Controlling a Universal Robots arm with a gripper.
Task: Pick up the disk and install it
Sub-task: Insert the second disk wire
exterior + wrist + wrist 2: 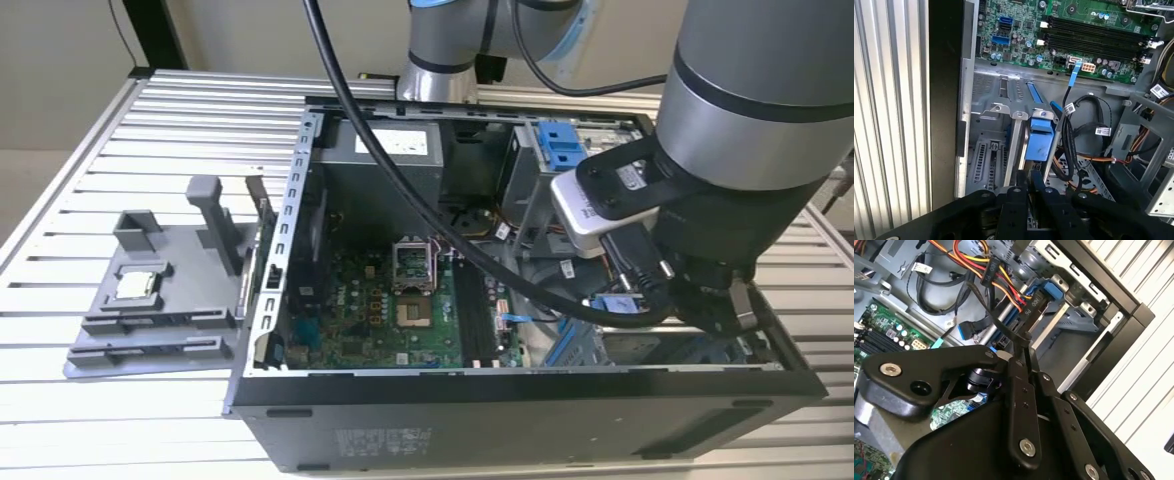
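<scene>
The disk [1040, 141] stands on edge in the drive bay in the near corner of the open computer case [534, 385]. I see mainly the blue end of its carrier, between silver metal rails. In the exterior view that blue end [617, 303] peeks out just beneath the arm's wrist. My gripper [1028, 182] hangs directly over the blue end, its two black fingers [1016, 192] pressed close together and shut. In the second wrist view the gripper [1021, 346] points down into the same bay. I cannot tell whether the fingertips touch the carrier.
Black, orange and yellow cable bundles [1081, 125] hang right beside the bay. The green motherboard [400, 300] covers part of the case floor. Another blue carrier [561, 145] sits at the case's far end. A grey fixture [160, 290] with a small silver chip stands at the exterior view's left.
</scene>
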